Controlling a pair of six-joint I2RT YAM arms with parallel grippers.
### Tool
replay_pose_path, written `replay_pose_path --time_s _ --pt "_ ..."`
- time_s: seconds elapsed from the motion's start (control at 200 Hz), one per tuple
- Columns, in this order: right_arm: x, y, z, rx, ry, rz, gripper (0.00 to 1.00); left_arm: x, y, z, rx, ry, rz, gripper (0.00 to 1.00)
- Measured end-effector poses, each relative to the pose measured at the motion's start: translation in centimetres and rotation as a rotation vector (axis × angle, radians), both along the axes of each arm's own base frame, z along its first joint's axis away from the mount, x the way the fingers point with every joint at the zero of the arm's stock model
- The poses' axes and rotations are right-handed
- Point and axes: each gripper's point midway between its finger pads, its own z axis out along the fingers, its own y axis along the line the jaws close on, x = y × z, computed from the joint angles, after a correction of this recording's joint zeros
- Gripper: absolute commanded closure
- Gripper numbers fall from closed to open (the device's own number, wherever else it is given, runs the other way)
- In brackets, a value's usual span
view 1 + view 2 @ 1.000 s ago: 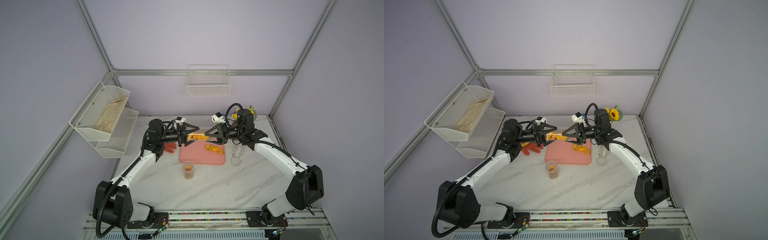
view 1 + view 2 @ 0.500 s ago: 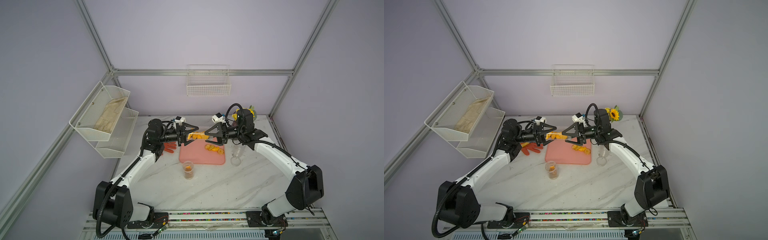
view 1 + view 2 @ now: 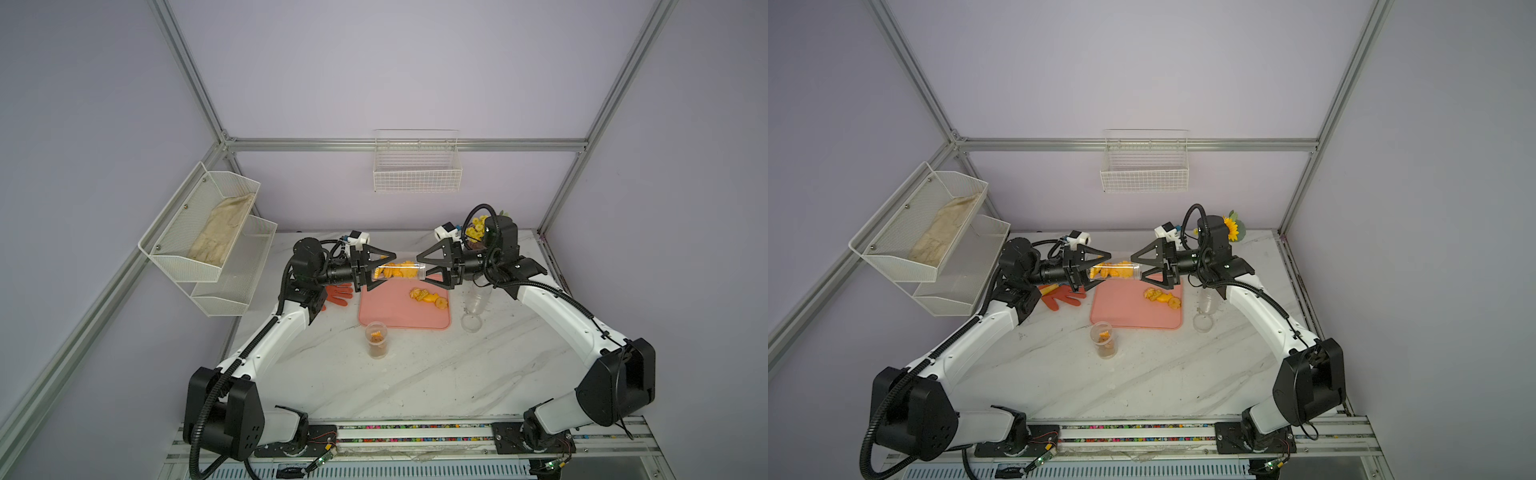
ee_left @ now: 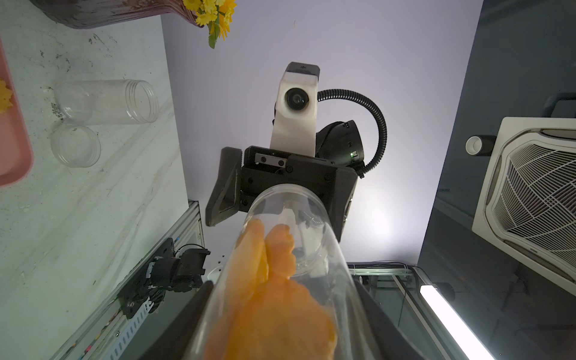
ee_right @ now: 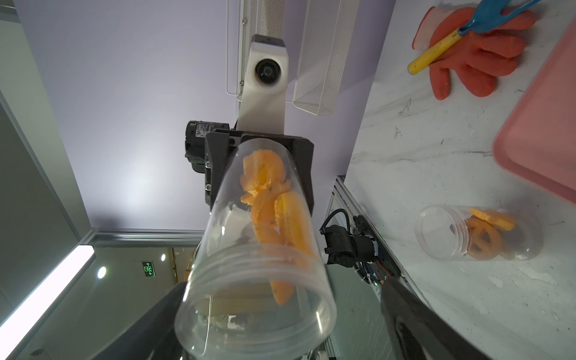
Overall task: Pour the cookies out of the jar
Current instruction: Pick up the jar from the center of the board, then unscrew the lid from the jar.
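Lavender walls enclose a white marbled desk (image 3: 415, 374). At far left a two-tier mesh shelf (image 3: 232, 286) hangs on the wall, with a pale cloth (image 3: 220, 232) in its upper bin. Next, an orange glove (image 3: 338, 293) lies on the desk with a blue-and-yellow utensil (image 5: 452, 37) across it. The left end effector (image 3: 380, 272) is clamped on the closed end of the clear jar (image 3: 409, 272), holding it level in the air above the pink tray (image 3: 395, 318). The cookies (image 3: 392, 271) sit bunched inside toward that end. The jar's lidless mouth faces the right end effector (image 3: 422, 269), whose jaws stand spread either side of the rim, gripping nothing. A few loose cookies (image 3: 428, 296) lie on the tray. In front of it stands a second jar (image 3: 376, 338) with biscuits inside. Right of the tray are an empty jar (image 3: 478, 299) and a clear lid (image 3: 471, 323), with yellow flowers (image 3: 476, 227) behind.
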Motion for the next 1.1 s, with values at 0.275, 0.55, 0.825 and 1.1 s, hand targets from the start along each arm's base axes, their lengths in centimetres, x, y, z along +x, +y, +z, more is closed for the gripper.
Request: replay_pose_path --time_s 0.275,0.55,0.825,1.1 --pt "0.1 0.0 1.1 0.013 0.0 -0.005 0.21 -0.1 0.0 0.1 0.0 -0.006 0.0 0.41" --pt "0.3 0.1 1.4 0.034 0.019 -0.008 0.24 -0.1 0.0 0.2 -0.002 -0.011 0.0 0.41" --pt "-0.6 -0.2 1.5 0.042 0.025 -0.005 0.21 -0.2 0.0 0.2 -0.001 -0.01 -0.005 0.41" --pt "-1.3 0.0 1.4 0.043 0.041 0.011 0.25 -0.2 0.0 0.2 -0.001 -0.01 -0.004 0.41"
